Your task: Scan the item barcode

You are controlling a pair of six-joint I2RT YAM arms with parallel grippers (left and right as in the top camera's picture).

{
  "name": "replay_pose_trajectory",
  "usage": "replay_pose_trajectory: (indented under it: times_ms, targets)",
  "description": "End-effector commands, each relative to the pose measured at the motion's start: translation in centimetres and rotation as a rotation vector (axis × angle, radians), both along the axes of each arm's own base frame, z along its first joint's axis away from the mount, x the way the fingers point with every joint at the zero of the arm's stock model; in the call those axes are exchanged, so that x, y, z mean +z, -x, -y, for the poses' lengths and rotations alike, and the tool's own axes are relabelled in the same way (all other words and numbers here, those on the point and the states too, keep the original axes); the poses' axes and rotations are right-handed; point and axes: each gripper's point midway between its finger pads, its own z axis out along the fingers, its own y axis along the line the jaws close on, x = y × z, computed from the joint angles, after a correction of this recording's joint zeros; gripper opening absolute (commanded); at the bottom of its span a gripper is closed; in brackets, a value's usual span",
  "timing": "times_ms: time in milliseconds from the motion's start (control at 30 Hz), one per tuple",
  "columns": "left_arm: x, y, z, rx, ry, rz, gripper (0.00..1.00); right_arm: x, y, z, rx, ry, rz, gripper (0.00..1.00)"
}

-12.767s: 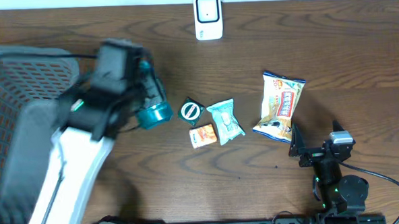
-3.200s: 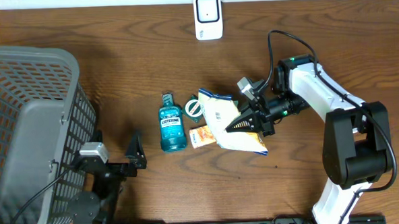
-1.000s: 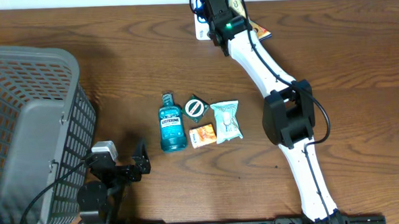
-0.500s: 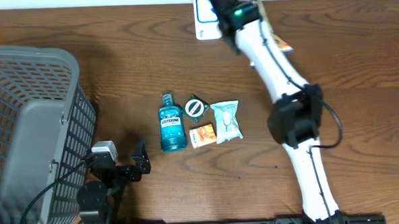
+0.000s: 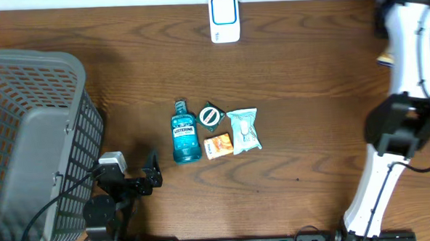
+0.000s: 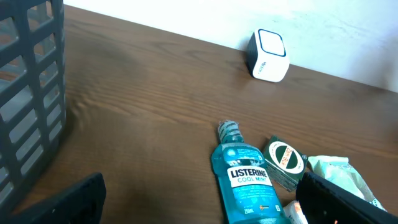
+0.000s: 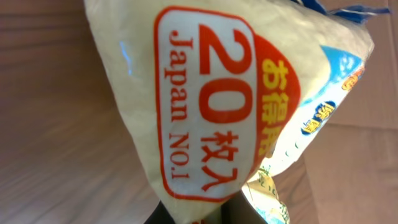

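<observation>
The snack bag [image 7: 205, 106] fills the right wrist view, clenched in the jaws of the right gripper [image 7: 206, 211], out at 2 o'clock over the surface [image 5: 332, 130]. The scanner [image 5: 224, 18] sits at 12 o'clock. A mouthwash bottle [image 5: 186, 133] and small packets [image 5: 243, 129] lie at the centre. At 7 o'clock, beside the basket [image 5: 25, 107], the left gripper [image 5: 151, 175] rests with its jaws released, spread wide.
</observation>
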Motion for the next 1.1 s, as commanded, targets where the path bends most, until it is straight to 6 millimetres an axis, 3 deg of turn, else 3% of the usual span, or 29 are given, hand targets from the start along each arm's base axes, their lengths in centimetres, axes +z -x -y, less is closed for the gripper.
replay_pose_trajectory:
  times_ms: [0,200,333,400,433,467,533,600,733,900,1000,1067]
  targets:
    - [-1.3,0.2,0.1,-0.009,-0.005,-0.040,0.98,-2.0,3.2,6.1,-0.131,0.016,-0.027,0.01]
    - [-1.3,0.2,0.1,-0.009,-0.005,-0.040,0.98,-6.7,9.3,13.9,-0.257,0.001,-0.106,0.01]
    - [-1.3,0.2,0.1,-0.009,-0.005,-0.040,0.98,-9.2,12.4,16.8,-0.323,-0.073,-0.092,0.01]
    - [-1.3,0.2,0.1,-0.009,-0.005,-0.040,0.98,-10.2,13.1,17.3,-0.328,-0.156,-0.056,0.06]
    - [-1.3,0.2,0.1,-0.009,-0.005,-0.040,0.98,-10.5,13.2,17.4,-0.328,-0.194,-0.032,0.13]
    - [-1.3,0.2,0.1,-0.009,-0.005,-0.040,0.98,-10.6,13.2,17.5,-0.334,-0.224,-0.006,0.29]
    - [-1.3,0.2,0.1,-0.009,-0.005,-0.040,0.98,-10.6,13.1,17.6,-0.352,-0.278,0.051,0.72]
    - [-1.3,0.2,0.1,-0.009,-0.005,-0.040,0.98,-9.9,11.8,16.5,-0.316,-0.366,0.124,0.99]
    - [-1.3,0.2,0.1,-0.009,-0.005,-0.040,0.98,-6.2,8.5,13.1,-0.227,-0.498,0.284,0.99]
    - [-1.3,0.2,0.1,-0.009,-0.005,-0.040,0.98,1.9,4.6,6.6,-0.118,-0.645,0.503,0.99]
    - [-1.3,0.2,0.1,-0.009,-0.005,-0.040,0.98,6.3,4.1,1.5,-0.103,-0.742,0.569,0.99]
    - [-1.3,0.2,0.1,-0.009,-0.005,-0.040,0.98,8.0,4.6,-2.0,-0.115,-0.784,0.557,0.99]
